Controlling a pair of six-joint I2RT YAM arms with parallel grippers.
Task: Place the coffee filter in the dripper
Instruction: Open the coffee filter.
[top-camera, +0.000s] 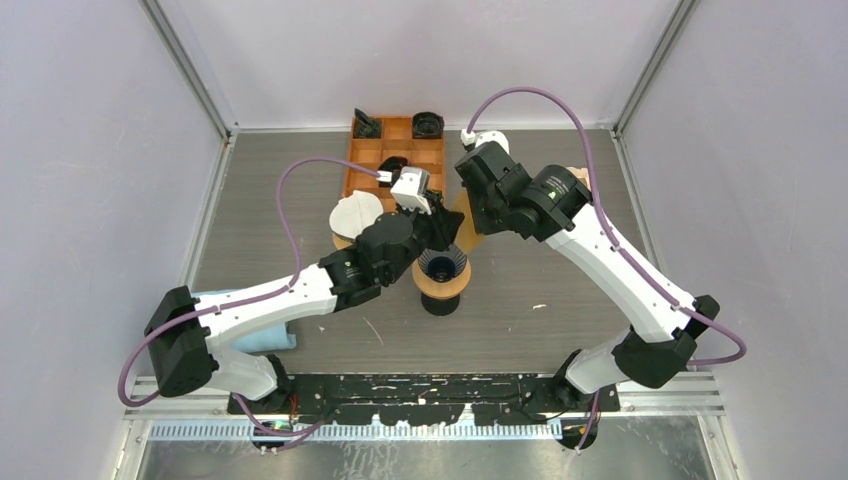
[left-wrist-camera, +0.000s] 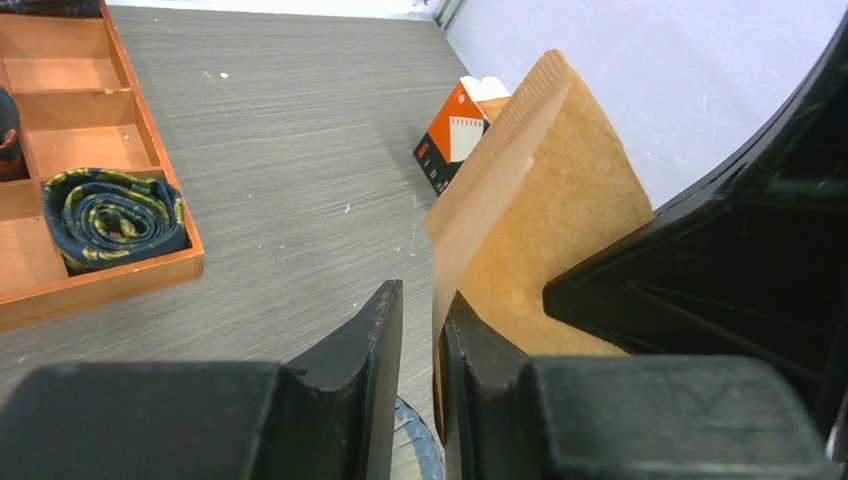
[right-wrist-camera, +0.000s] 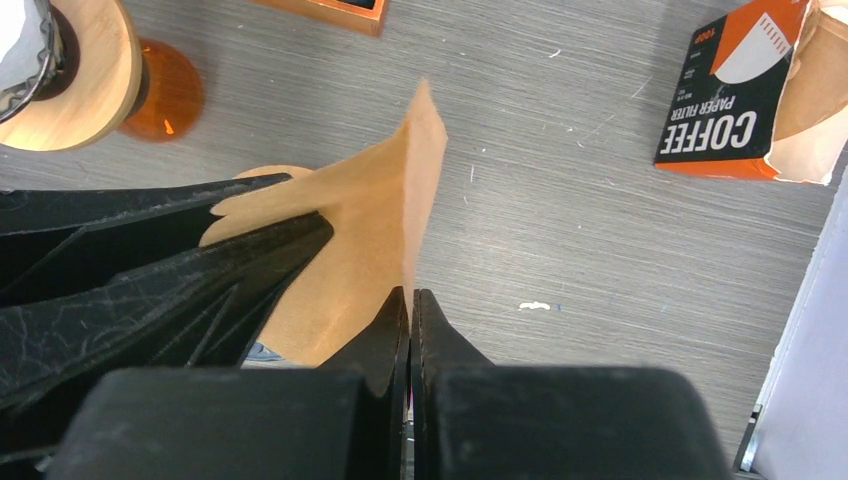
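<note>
Our right tool (right-wrist-camera: 410, 300) is clamped flat on one edge of the coffee filter (right-wrist-camera: 370, 220), a thin tan paper cone with a crimped seam, held just over the dripper (top-camera: 442, 266). Our left tool (left-wrist-camera: 420, 300) shows a narrow gap between its fingers (left-wrist-camera: 350, 350), the filter's other edge in that gap against one finger. We see the dripper's dark ribbed funnel in a round wooden stand (top-camera: 428, 284). Grey wood-grain desk (top-camera: 560, 310), pale walls (top-camera: 100, 150) on three sides. A wooden tray (top-camera: 365, 160) sits at the far edge; bare grain shows right of the dripper.
</note>
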